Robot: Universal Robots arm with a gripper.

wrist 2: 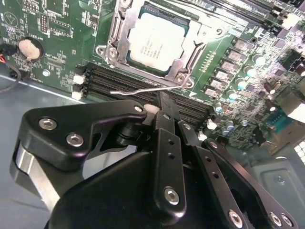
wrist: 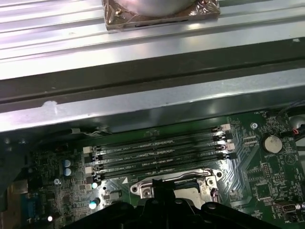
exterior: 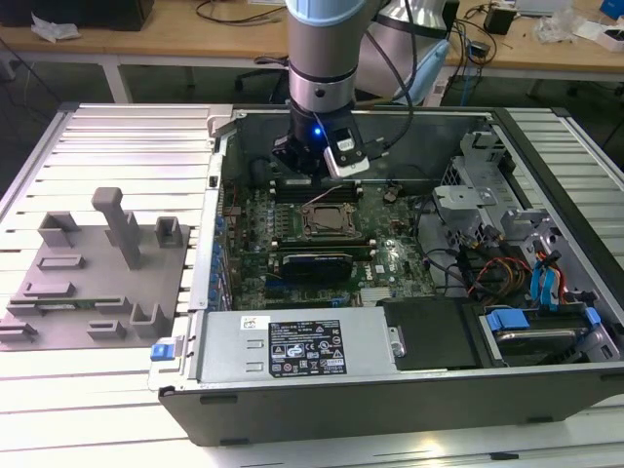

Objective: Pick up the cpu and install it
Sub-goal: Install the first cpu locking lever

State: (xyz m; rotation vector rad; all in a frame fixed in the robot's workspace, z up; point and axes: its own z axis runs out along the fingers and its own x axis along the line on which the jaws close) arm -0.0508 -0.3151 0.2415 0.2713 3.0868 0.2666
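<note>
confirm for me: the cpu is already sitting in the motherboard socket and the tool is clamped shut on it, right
Partly. In the second wrist view the cpu does sit in the motherboard socket, but the tool is not clamped on it: its fingers hang apart from the chip, over the memory slots, holding nothing.

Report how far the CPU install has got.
Done, by the look of it: the cpu lies flat inside the socket frame on the motherboard in the second wrist view.
In hand: nothing visible in the gripper, which hangs above the memory slots beside the socket.
Left: the thin retention lever stands clear of the frame, so the socket does not look latched.
</note>
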